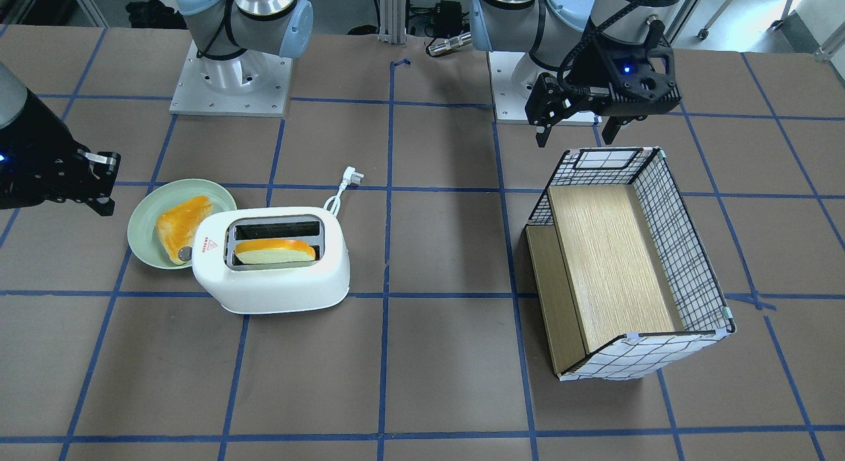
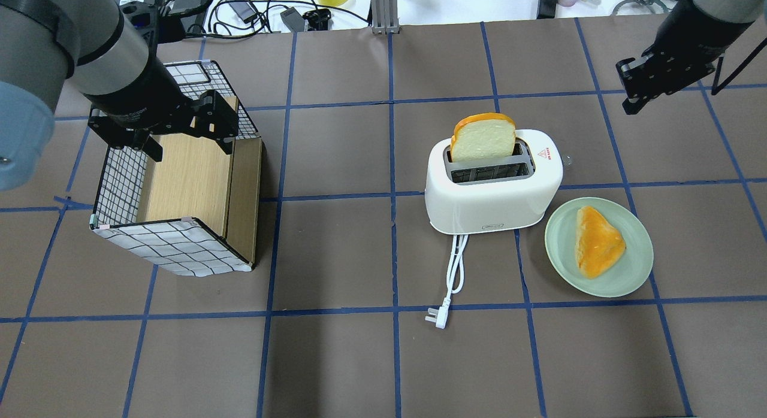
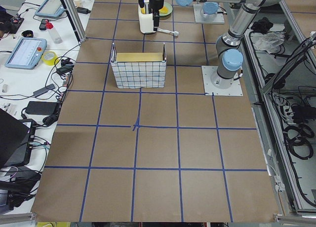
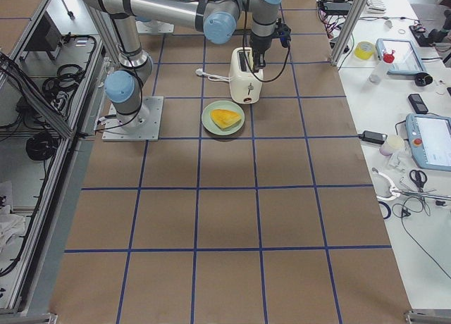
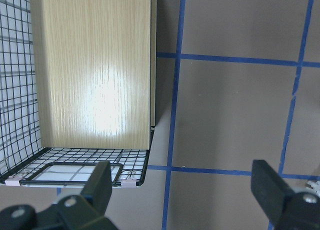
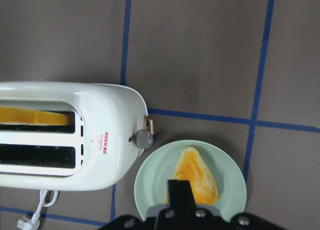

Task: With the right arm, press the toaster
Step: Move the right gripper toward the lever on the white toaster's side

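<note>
The white toaster [image 2: 492, 197] stands right of the table's middle, with a bread slice [image 2: 483, 137] upright in its far slot; it also shows in the front view [image 1: 277, 279]. In the right wrist view the toaster [image 6: 65, 135] shows its red triangle label, grey end knob [image 6: 143, 139] and a small tan lever beside it. My right gripper [image 2: 630, 94] hangs shut and empty, high up and off beyond the toaster's knob end, apart from it; in its wrist view [image 6: 180, 192] it is over the plate. My left gripper [image 2: 189, 139] is open and empty above the basket.
A green plate [image 2: 635, 268] with a toast piece [image 2: 598, 241] lies beside the toaster's knob end. The toaster's white cord and plug [image 2: 440, 317] trail toward the robot. A wire basket with a wooden insert [image 2: 180, 184] stands at the left.
</note>
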Motion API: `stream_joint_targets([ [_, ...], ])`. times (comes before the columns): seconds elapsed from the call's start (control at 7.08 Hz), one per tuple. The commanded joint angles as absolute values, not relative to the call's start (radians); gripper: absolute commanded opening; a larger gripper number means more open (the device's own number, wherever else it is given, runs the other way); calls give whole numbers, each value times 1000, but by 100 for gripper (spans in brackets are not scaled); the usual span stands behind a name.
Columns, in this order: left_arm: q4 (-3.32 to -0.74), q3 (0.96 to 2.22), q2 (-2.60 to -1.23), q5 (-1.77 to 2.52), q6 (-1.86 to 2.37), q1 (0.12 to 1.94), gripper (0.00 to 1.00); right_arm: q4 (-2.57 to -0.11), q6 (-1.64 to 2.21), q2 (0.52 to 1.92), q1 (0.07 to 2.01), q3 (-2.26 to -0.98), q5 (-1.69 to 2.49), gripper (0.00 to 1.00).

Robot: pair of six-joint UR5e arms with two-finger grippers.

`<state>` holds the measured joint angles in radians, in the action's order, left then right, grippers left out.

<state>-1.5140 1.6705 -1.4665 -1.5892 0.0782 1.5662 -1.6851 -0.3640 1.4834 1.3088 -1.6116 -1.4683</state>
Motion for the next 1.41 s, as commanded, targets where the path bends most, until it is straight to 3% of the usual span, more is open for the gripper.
stream_joint_targets([
  [0.0,-1514,1671,-1466,-1588,78,1566,100,-1860,-333,1482,1307,-1762,-1439,0],
  [0.42,-1514,1671,-1466,-1589,78,1566,100,-1983,-312,1433,1308,-1801,-1409,0],
  [1.27,-1514,1671,-1466,-1589,78,1566,100,-1973,-308,1416,1308,-1802,-1269,0],
])
